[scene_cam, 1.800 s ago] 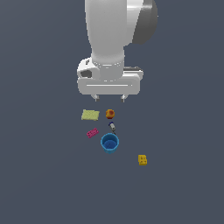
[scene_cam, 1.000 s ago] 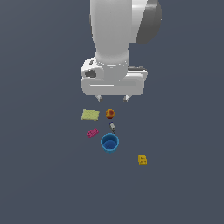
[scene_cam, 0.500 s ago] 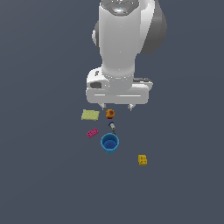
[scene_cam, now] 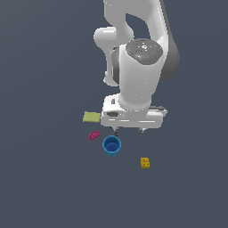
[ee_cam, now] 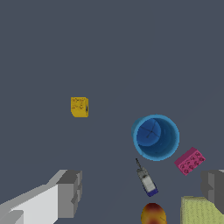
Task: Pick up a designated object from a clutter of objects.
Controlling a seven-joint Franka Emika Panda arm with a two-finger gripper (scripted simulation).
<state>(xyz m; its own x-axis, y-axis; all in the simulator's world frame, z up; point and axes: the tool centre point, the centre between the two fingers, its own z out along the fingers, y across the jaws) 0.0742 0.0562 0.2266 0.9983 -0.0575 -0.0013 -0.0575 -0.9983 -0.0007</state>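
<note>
The designated object, a small yellow brick, lies alone on the grey floor, to the exterior view's right of the blue cup. My gripper hangs open above the clutter, just behind the cup and well apart from the yellow brick, holding nothing. Its grey fingers stand wide apart. The magenta flat brick and the pale yellow-green pad lie at the exterior view's left. The orange-red fruit and the tiny dark-and-white piece show in the wrist view; the hand hides the fruit in the exterior view.
Every item rests on one flat dark grey floor. The arm's white body rises behind the clutter. No walls, edges or containers other than the cup are in view.
The arm has swung forward and lower over the clutter, toward the exterior view's right. Its hand now covers the fruit and sits just behind the blue cup. The objects have not moved.
</note>
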